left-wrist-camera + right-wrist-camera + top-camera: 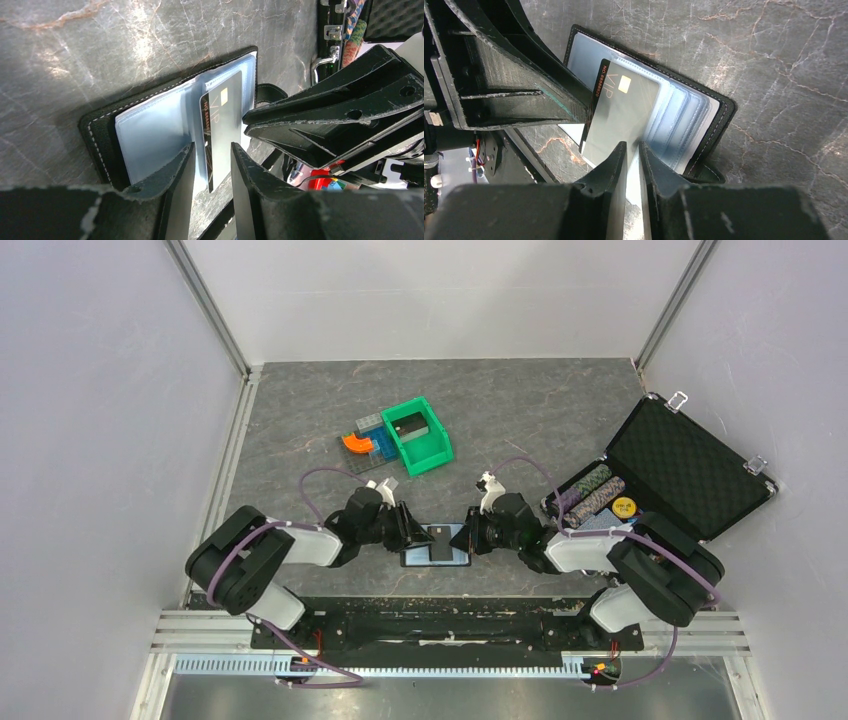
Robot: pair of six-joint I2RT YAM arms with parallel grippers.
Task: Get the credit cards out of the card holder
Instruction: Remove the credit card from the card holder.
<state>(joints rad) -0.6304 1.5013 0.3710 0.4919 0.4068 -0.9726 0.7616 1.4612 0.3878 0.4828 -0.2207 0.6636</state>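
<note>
The card holder (456, 556) lies open on the table between my two grippers, with its blue-grey plastic sleeves (145, 130) (684, 115) facing up. A black credit card marked VIP (438, 537) (222, 120) (624, 115) sticks partly out of a sleeve, tilted up. My left gripper (412, 530) (211, 146) has its jaws a little apart, with the card's free end between them. My right gripper (468, 535) (632, 145) is nearly closed, with its fingertips at the card's edge near the middle of the holder. Any other cards are hidden.
A green bin (420, 435) with an orange and blue item (358, 443) beside it stands behind the holder. An open black foam-lined case (690, 465) holding rolls of poker chips (595, 495) sits at the right. Its latches (325, 60) also show in the left wrist view.
</note>
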